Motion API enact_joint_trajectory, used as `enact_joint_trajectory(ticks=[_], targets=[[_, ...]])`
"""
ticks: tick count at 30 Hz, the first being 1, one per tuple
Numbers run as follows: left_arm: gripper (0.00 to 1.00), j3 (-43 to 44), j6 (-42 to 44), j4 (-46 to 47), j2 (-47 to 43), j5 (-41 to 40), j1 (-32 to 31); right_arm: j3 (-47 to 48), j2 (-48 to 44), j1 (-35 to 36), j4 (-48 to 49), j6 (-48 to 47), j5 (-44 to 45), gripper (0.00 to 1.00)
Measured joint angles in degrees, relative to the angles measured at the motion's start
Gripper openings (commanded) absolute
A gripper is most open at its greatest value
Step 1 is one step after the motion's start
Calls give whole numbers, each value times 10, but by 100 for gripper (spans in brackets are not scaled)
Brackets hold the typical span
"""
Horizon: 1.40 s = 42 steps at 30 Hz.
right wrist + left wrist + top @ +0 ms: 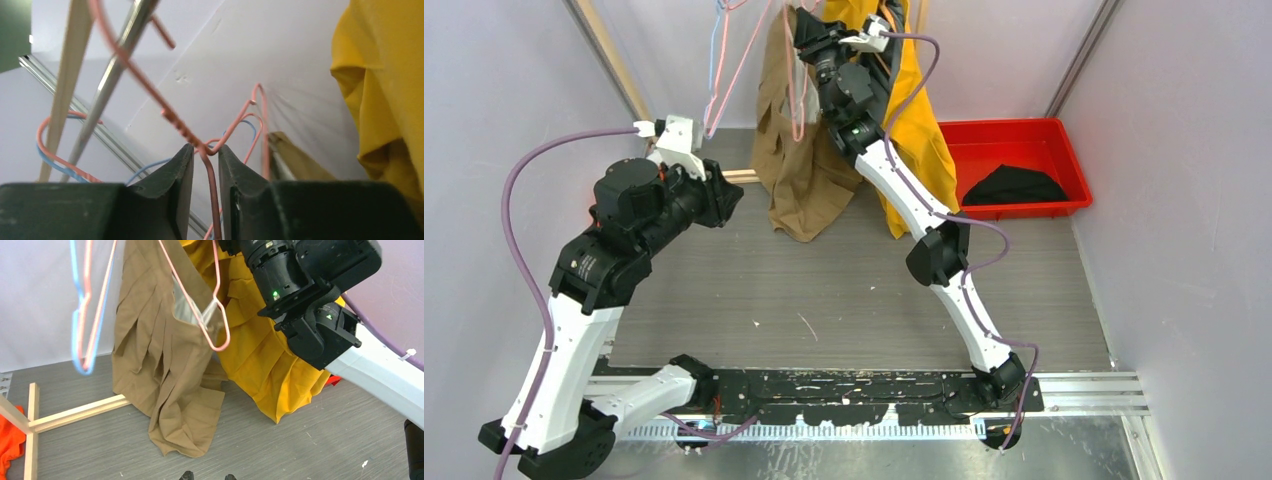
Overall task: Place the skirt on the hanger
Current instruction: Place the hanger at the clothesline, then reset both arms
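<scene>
A tan skirt [799, 170] [165, 375] hangs on a pink wire hanger [220, 335] at the back of the table, its hem bunched on the tabletop. My right gripper [809, 38] [204, 149] is up at the hanger's neck. Its jaws stand slightly apart, open, and the pink wire [212, 185] runs between them with a gap on each side. The hanger's hook goes over a metal rail [120, 65]. My left gripper [724, 195] [208, 476] hovers left of the skirt, nearly closed and empty, only its fingertips showing.
A yellow garment [919, 130] [260, 365] hangs right of the skirt, behind my right arm. Spare blue and pink hangers [82, 340] hang to the left. The rack's wooden base [75, 412] lies on the table. A red bin [1024, 135] holds black cloth [1014, 187]. Orange cloth [7, 445] lies far left.
</scene>
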Motion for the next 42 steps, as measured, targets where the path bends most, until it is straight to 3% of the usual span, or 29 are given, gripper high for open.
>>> enact_joint_trajectory(ticks=[1, 2, 3, 8, 11, 18, 22, 24, 26, 31, 36, 42], targets=[[28, -1, 0, 0, 0, 0, 0, -4, 0, 0, 0, 1, -3, 46], [28, -1, -1, 0, 0, -1, 0, -12, 0, 0, 0, 1, -8, 62], [28, -1, -3, 0, 0, -1, 0, -18, 0, 0, -1, 3, -12, 69], [28, -2, -8, 1, -1, -5, 0, -63, -10, 0, -2, 0, -39, 71], [29, -5, -8, 1, -3, -10, 0, -116, -36, 0, -7, 0, -54, 84], [32, -5, -7, 0, -3, -31, 0, -189, -105, -3, -55, -1, -124, 100], [43, -5, -6, 0, -3, -47, 0, -209, -175, -5, -130, -11, -186, 100], [81, -5, -6, 1, -2, -53, 0, -244, -239, -7, -173, -23, -223, 100], [100, -5, -9, 2, -2, -57, 0, -288, -308, -7, -205, -39, -255, 100], [100, -33, -12, 28, -11, -69, 0, -433, -499, -9, -277, -98, -292, 100], [100, -115, -18, 66, -30, -79, 0, -637, -695, -10, -330, -169, -256, 100], [100, -251, -24, 154, -31, -88, 2, -834, -819, -71, -378, -200, -188, 100]])
